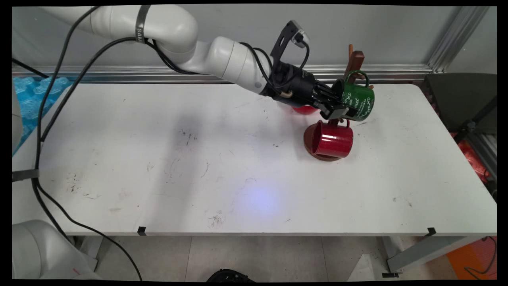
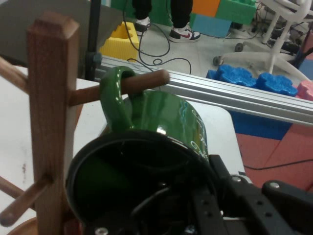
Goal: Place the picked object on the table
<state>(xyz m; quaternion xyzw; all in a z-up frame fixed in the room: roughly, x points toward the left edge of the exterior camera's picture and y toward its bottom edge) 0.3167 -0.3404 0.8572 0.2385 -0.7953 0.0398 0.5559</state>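
White scuffed table by grey wall; end effector grips green mug w/ handle on rack peg.

The white table is carrying a wooden mug rack near its far right end, the rack's round base resting directly on the top. A red object, partly hidden, is sitting just left of it.
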